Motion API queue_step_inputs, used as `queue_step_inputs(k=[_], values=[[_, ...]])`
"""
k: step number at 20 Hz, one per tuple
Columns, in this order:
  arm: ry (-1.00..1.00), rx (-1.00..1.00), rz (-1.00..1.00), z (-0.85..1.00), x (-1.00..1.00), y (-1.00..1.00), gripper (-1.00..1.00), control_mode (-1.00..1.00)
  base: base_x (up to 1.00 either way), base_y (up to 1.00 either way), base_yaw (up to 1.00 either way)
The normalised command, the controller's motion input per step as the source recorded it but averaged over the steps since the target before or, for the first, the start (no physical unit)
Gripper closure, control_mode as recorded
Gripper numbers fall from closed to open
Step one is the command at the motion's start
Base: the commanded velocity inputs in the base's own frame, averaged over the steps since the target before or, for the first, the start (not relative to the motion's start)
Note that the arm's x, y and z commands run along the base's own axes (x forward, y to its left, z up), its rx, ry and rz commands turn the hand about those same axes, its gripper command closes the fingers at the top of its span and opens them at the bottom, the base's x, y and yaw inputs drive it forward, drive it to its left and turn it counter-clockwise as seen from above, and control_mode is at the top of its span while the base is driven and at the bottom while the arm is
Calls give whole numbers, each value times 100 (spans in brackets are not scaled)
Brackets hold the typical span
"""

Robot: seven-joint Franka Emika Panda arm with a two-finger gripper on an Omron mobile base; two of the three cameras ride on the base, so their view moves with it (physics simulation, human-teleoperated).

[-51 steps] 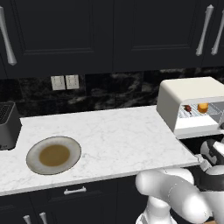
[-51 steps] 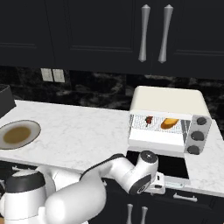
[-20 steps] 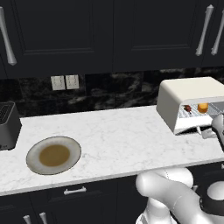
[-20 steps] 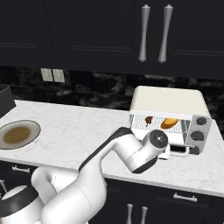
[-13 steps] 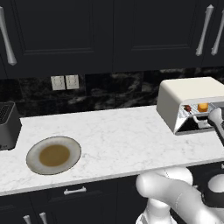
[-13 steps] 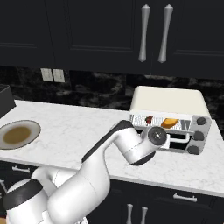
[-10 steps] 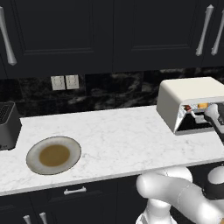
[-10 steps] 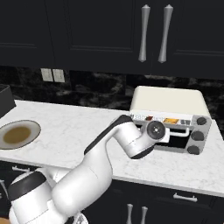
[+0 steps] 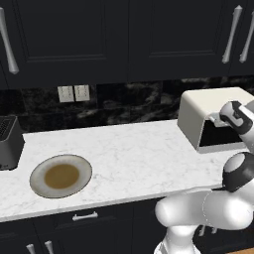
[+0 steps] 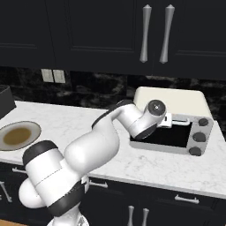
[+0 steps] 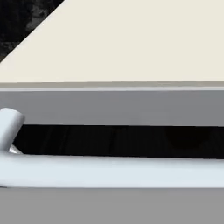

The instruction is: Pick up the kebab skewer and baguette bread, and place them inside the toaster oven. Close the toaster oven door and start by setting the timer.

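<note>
The cream-white toaster oven stands at the right end of the counter, also seen as the toaster oven from the other side. The toaster oven door of dark glass stands upright against the front. My gripper sits at the door's top edge by the handle bar, which runs across the hand view under the oven's cream top. My gripper presses at the same spot in the left base view; its fingers are hidden. The kebab skewer and baguette bread are hidden behind the dark door.
Three dark knobs line the oven's right side. A round plate with a brown centre lies on the white marble counter at the left. A dark slot toaster stands at the far left. Dark cabinets hang above.
The oven door swung up from lying open to standing upright, with my hand rising along with it. The food on the rack has gone from sight behind the glass.
</note>
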Motion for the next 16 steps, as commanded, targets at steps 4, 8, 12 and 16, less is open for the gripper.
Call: queue_step_inputs(k=[4, 8, 12, 16], values=[[5, -6, 0, 6, 20, 0, -100, -100, 0, 0, 0], [2, -7, 0, 16, 0, 0, -100, -100, 0, 0, 0], [-1, -2, 0, 41, -34, -14, -100, -100, 0, 0, 0], [-1, 0, 0, 40, -40, -49, -100, -100, 0, 0, 0]])
